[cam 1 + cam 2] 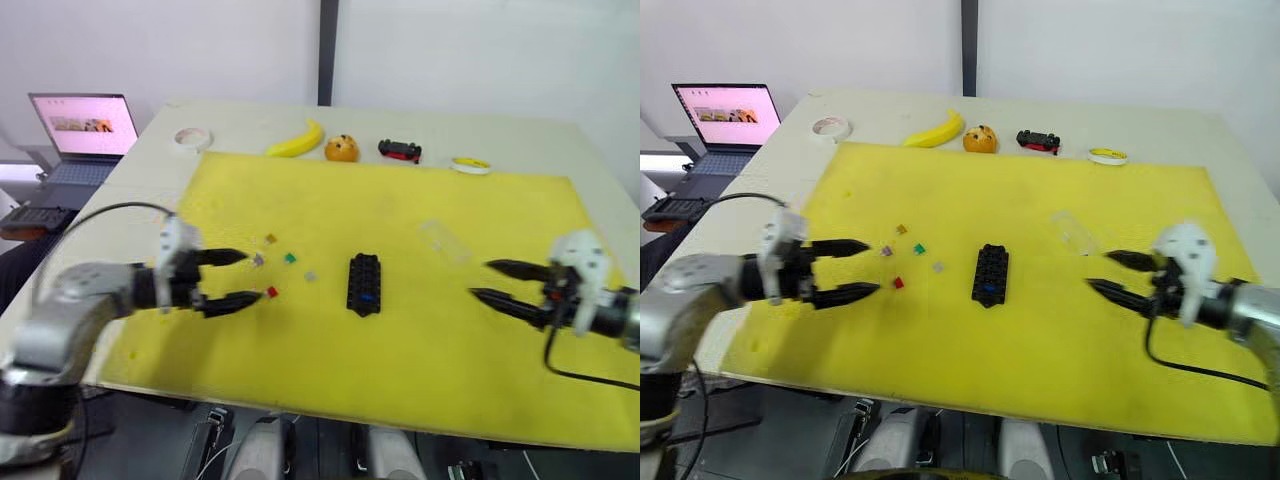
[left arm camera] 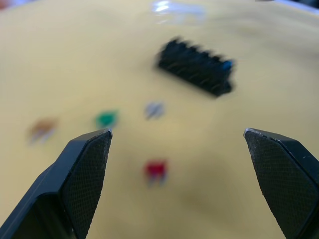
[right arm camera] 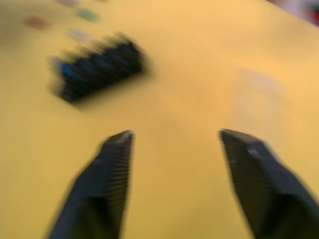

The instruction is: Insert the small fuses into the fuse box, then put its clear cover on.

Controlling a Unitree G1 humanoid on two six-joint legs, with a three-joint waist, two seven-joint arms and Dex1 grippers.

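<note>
Fuses: five loose on yellow mat [image 1: 420,330], left of fuse box [image 1: 364,283]; red fuse [image 1: 271,292] nearest left gripper [image 1: 241,277], just ahead of its fingers.
Fuse box: mid-mat, long axis running away from robot; one blue fuse looks seated.
Clear cover [image 1: 443,240]: beyond and right of box.
L arm: low, pointing inward, fingers wide apart, empty.
R gripper [image 1: 484,279]: fingers spread, empty, well apart from box.

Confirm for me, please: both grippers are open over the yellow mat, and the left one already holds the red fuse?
Not quite. The left gripper is open and empty; the red fuse lies on the yellow mat between its fingers, as the left wrist view shows. The right gripper is open too.
</note>
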